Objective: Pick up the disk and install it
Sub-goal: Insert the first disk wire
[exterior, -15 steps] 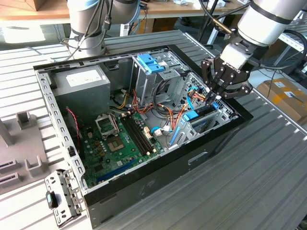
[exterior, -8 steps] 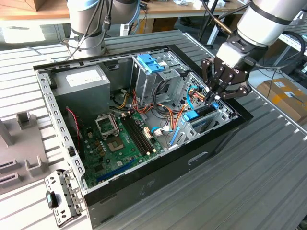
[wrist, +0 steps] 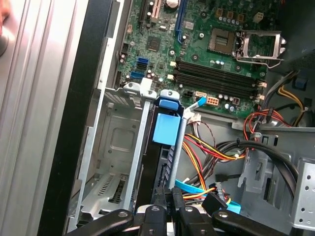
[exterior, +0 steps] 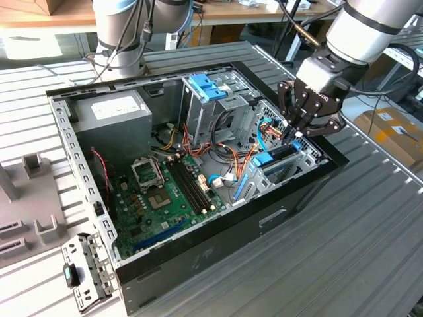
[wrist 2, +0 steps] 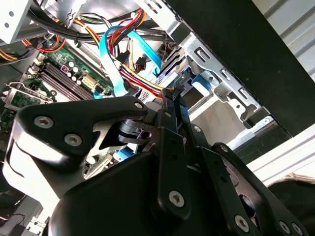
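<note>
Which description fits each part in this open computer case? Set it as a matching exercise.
Things:
1. disk
2. power-supply box
3. motherboard
4. end effector

Descriptions:
A. green, lying flat on the case floor
B. black, over the drive bay
C. grey with a white sticker, in a corner
D. on edge in the bay, blue tab on its end

Pairs: 1-D, 2-C, 3-A, 4-B

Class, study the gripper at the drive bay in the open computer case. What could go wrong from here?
1. The gripper sits on the upright disk beside the metal bay wall; a tilt might jam the disk's rails.
2. Loose cables lie right beside the disk and might snag or get pinched.
3. The motherboard lies close; a slip might strike it.
</note>
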Motion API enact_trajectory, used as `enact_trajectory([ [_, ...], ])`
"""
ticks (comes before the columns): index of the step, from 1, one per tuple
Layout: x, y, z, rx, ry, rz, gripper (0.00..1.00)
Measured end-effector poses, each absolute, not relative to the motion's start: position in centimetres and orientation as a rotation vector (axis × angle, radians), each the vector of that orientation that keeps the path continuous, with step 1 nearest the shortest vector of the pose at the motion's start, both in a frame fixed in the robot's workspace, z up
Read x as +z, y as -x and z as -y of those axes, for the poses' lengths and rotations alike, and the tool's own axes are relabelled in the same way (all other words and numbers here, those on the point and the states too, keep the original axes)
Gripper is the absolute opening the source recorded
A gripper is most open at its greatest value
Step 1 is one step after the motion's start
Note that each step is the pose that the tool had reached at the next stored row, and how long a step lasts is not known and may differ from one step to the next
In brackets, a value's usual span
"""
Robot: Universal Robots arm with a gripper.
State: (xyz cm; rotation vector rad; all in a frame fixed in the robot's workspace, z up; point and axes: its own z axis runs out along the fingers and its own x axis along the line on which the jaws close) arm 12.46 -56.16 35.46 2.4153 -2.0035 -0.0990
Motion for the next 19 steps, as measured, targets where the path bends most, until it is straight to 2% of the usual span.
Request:
enact_trajectory([
  [19, 35.31, -12.06, 56.15, -0.099, -2.2, 2.247, 0.16],
])
